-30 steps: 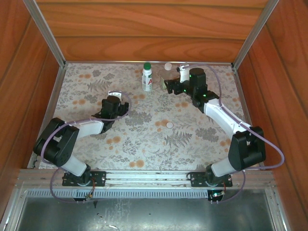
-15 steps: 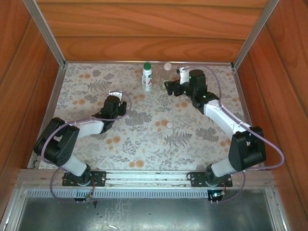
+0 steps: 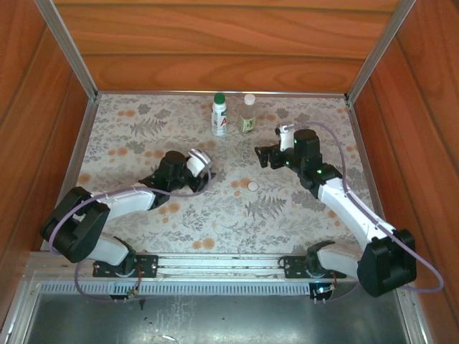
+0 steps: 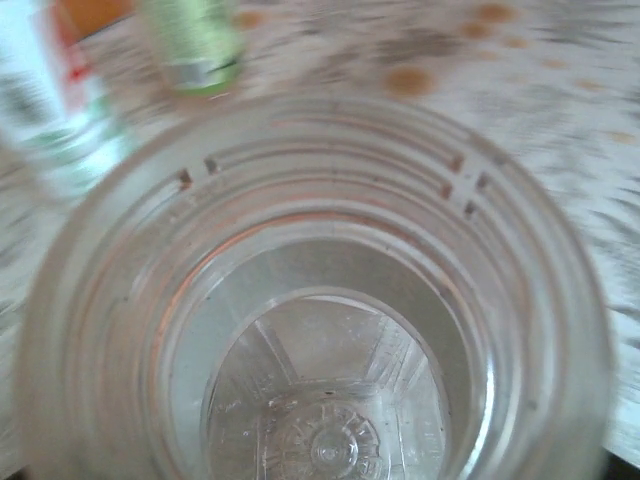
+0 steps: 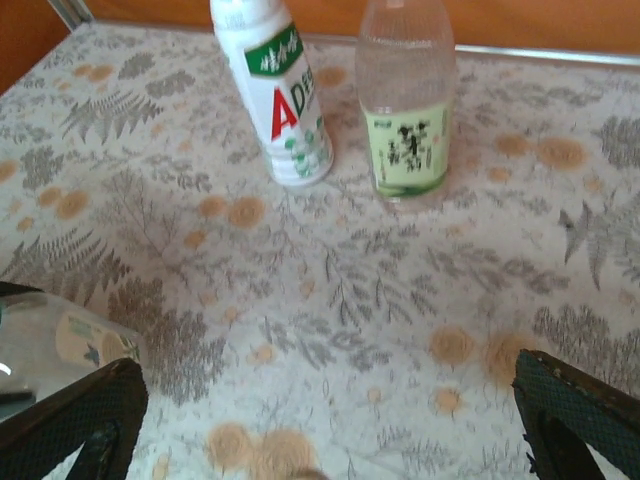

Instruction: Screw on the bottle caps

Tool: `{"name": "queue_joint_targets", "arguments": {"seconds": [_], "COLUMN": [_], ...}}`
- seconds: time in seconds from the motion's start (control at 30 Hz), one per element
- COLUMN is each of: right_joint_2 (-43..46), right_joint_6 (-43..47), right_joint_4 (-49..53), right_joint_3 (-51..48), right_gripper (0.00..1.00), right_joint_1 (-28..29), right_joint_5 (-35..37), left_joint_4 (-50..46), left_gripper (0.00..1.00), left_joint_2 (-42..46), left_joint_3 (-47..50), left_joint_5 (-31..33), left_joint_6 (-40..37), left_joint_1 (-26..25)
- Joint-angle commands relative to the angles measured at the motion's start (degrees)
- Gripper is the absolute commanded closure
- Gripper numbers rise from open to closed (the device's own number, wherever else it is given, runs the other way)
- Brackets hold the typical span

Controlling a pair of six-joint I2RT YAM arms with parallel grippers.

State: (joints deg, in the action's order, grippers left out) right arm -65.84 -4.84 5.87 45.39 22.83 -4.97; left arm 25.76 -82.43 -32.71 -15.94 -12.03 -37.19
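My left gripper (image 3: 201, 169) clamps the open bottle (image 4: 320, 290) left of the loose cap (image 3: 252, 185); my right gripper (image 5: 330, 420) gapes to fetch it.

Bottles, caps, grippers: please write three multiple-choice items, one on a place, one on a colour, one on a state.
1. The loose small white round cap lies: A on the flowered table between the arms; B on a bottle; C in a gripper.
2. The screw cap on the white plastic bottle is: A white; B dark green; C red.
3. The right gripper is: A open; B shut on a cap; C shut on a bottle.
Key: A, it rests on bare table; B, its top looks green; A, its jaws stand wide apart.
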Motion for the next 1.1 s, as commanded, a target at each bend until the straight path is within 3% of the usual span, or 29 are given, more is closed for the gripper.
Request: {"name": "queue_joint_targets", "arguments": {"seconds": [0.0, 0.17, 0.37, 0.67, 0.87, 1.07], "right_joint_2": [3.3, 7.1, 7.3, 10.6, 8.8, 7.7], "right_joint_6": [-0.5, -4.8, -3.3, -5.7, -6.4, -5.4], "right_joint_4": [-1.9, -6.8, -3.9, -4.5, -5.0, -7.8], "right_joint_3": [-4.9, -10.6, -10.3, -11.3, -11.0, -11.5], "right_gripper": [0.0, 0.0, 0.0, 0.0, 0.0, 0.0], "right_joint_1": [-0.2, -0.2, -0.2, -0.4, -0.4, -0.4], "right_joint_5": [-2.3, -1.5, -2.7, -1.1, -4.4, -8.9], "left_joint_4": [0.2, 0.0, -0.9, -0.1, 17.2, 31.9], "left_gripper": [0.39, 0.39, 0.37, 0.08, 0.05, 0.06], "left_joint_2": [-1.5, -5.0, -7.4, -4.6, -4.0, -6.4], "left_joint_3": [-0.2, -2.2, -3.2, -2.0, 4.7, 10.3], "left_joint_5": [-15.1, -23.0, -22.7, -20.3, -18.8, -18.0], "left_joint_6": [-8.4, -7.3, -7.6, -4.9, 2.4, 4.3], "left_joint_1": [-2.6, -2.9, -2.8, -2.9, -3.0, -3.3]}}
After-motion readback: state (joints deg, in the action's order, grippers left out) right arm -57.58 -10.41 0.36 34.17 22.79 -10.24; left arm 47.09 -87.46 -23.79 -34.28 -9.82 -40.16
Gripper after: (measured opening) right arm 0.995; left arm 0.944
